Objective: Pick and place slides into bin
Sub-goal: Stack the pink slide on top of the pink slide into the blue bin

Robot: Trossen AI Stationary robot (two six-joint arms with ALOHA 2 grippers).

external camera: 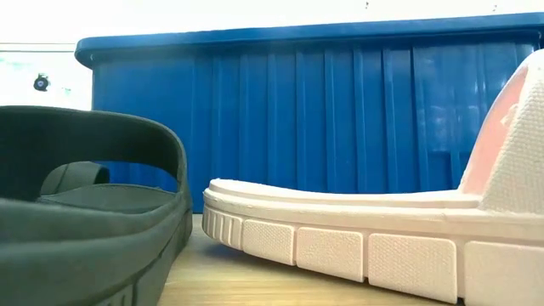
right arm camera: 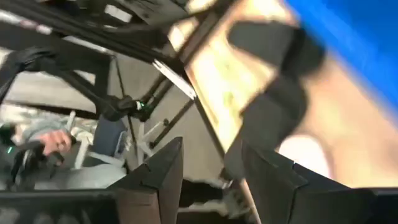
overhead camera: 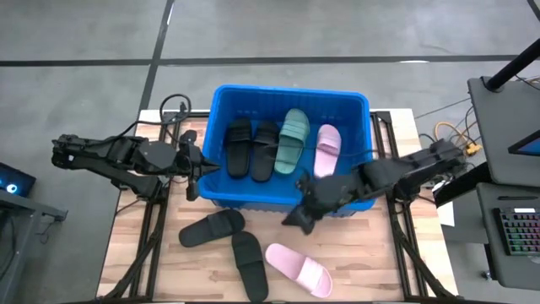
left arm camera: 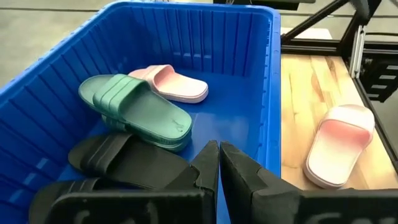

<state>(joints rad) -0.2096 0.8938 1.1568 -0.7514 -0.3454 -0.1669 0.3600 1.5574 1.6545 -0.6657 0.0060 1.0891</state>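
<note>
The blue bin [overhead camera: 287, 89] stands at the table's far middle. Lying in it are two black slides [overhead camera: 251, 148], a green slide [overhead camera: 294, 139] and a pink slide [overhead camera: 326, 149]. On the wood in front of the bin lie two black slides [overhead camera: 211, 228], [overhead camera: 250, 263] and a pink slide [overhead camera: 298, 269]. My left gripper [left arm camera: 219, 165] is shut with nothing in it, by the bin's left wall [overhead camera: 196, 173]. My right gripper [overhead camera: 299, 219] hangs open and bare just in front of the bin's near wall, above the table, with a gap between its fingers [right arm camera: 211, 180].
The low view looks past a black slide [external camera: 85, 212] and the pink slide [external camera: 357, 234] at the bin's near wall [external camera: 340, 110]. Metal frame rails run along both table sides. A desk with a keyboard [overhead camera: 515, 232] stands at the right. A person [right arm camera: 43, 146] shows past the table's edge in the right wrist view.
</note>
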